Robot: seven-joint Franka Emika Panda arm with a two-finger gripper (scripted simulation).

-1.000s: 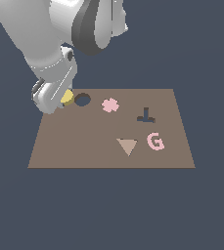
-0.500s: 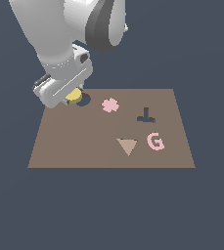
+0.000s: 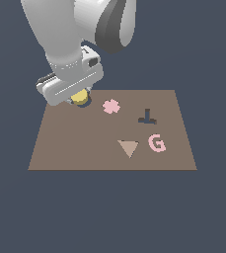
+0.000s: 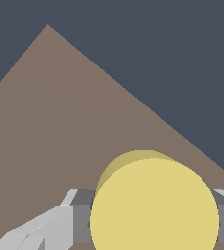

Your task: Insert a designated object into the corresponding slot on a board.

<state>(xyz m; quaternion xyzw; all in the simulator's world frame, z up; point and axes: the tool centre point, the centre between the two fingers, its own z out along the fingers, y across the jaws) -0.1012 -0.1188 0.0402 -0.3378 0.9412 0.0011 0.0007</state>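
Note:
The yellow disc (image 3: 80, 98) hangs low over the far corner of the brown board (image 3: 85, 148), on the exterior view's left. My gripper (image 3: 76, 97) is shut on the disc. In the wrist view the disc (image 4: 154, 205) fills the foreground, with a grey finger (image 4: 59, 222) on either side and bare board (image 4: 59, 122) beyond. The slot is partly hidden under the disc and the gripper body. I cannot tell whether the disc touches the board.
On the board lie a pink flower piece (image 3: 111, 106), a dark T-shaped cutout (image 3: 147, 117), a tan triangle (image 3: 129, 147) and a pink letter G (image 3: 157, 143). The bulky white arm (image 3: 80, 29) rises above the board's far left corner.
The gripper has carried the disc a little toward the exterior view's right. The dark round hole seen beside the disc earlier is now partly covered.

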